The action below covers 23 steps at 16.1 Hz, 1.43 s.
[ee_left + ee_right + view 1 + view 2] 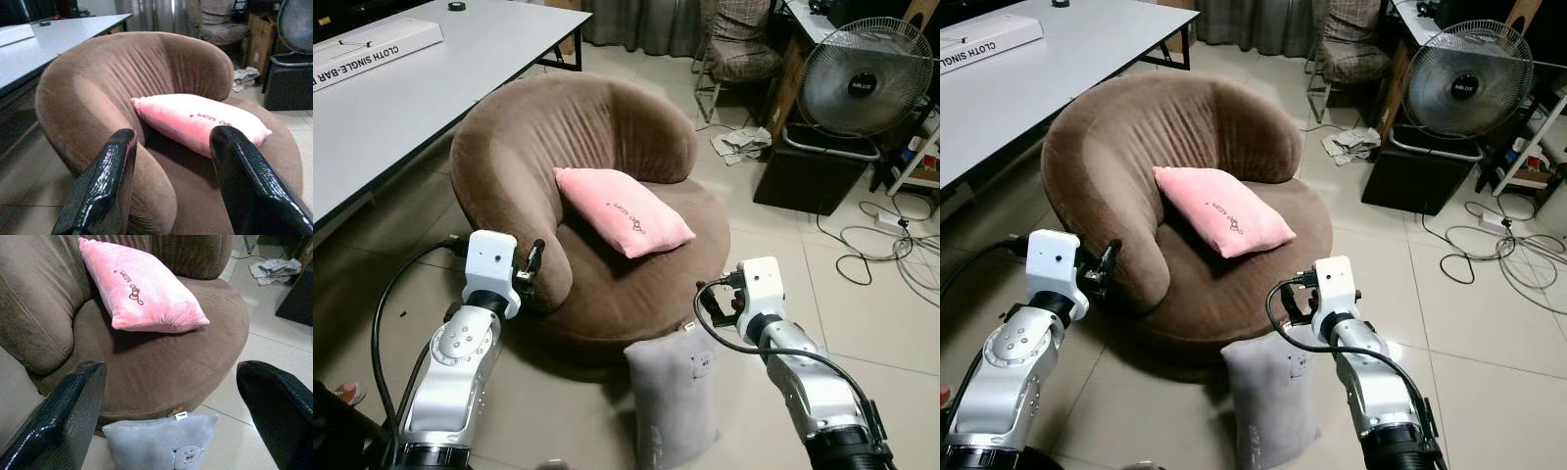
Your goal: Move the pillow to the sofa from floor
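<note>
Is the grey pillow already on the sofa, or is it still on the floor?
On the floor. The grey pillow stands on the tiles, leaning against the front of the brown sofa; the pink pillow lies on the seat.

Pink pillow (623,210) fills sofa (578,137) seat rear; front seat free

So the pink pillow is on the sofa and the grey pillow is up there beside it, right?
Not quite. The pink pillow is on the brown sofa, but the grey pillow stands on the floor against the sofa's front, as the left eye view shows.
</note>
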Motion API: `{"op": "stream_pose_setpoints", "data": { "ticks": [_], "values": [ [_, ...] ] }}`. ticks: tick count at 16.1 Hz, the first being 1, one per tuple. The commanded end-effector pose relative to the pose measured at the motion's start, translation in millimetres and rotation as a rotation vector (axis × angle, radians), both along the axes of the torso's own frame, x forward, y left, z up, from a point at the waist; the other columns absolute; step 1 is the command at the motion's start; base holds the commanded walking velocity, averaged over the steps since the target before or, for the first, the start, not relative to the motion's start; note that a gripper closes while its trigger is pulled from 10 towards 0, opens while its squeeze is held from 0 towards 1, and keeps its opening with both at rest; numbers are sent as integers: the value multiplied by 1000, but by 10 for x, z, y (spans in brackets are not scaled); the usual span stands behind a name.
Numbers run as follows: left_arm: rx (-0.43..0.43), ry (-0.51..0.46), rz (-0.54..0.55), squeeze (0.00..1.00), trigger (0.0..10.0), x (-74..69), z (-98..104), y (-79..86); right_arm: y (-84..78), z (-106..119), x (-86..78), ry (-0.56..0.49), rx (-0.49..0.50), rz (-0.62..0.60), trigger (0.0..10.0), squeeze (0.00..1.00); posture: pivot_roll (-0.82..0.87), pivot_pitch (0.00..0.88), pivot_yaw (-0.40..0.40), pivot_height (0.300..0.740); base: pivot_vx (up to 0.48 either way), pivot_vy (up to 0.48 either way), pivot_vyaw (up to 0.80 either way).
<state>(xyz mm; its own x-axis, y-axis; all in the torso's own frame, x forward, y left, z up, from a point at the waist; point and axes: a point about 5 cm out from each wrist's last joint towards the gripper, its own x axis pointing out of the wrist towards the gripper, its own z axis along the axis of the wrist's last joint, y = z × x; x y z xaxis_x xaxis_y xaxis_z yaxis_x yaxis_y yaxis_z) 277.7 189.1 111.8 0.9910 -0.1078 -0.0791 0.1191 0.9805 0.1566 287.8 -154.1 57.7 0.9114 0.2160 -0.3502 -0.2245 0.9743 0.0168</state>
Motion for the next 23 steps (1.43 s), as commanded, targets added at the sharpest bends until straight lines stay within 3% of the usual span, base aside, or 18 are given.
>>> {"op": "stream_pose_setpoints", "data": {
  "ticks": [1, 6, 8, 12, 23],
  "values": [
    [-10, -14, -29, 0, 10000, 2, 32, -63, -73, 2, -21, 8, 12, -26, 10000, 0, 111, 0, -39, 740, 292, 0, -800],
    [-15, -14, -38, 0, 10000, -1, 37, -78, -33, 33, -12, -12, -18, 15, 10000, 0, 109, 0, -38, 740, 323, 0, -320],
    [-17, -14, -36, 0, 10000, -3, 38, -70, 3, 53, -16, -23, -49, 69, 10000, 0, 111, 0, -39, 740, 343, 0, 703],
    [-18, -14, -28, 0, 10000, 1, 39, -56, -9, 48, 7, -8, 1, 23, 10000, 0, 108, 0, -36, 740, 339, 0, 400],
    [-7, 4, -47, 0, 10000, 2, 2, -89, -39, -3, -32, 11, -12, 19, 10000, 0, 105, 0, -33, 740, 0, 0, 0]
  ]
}}
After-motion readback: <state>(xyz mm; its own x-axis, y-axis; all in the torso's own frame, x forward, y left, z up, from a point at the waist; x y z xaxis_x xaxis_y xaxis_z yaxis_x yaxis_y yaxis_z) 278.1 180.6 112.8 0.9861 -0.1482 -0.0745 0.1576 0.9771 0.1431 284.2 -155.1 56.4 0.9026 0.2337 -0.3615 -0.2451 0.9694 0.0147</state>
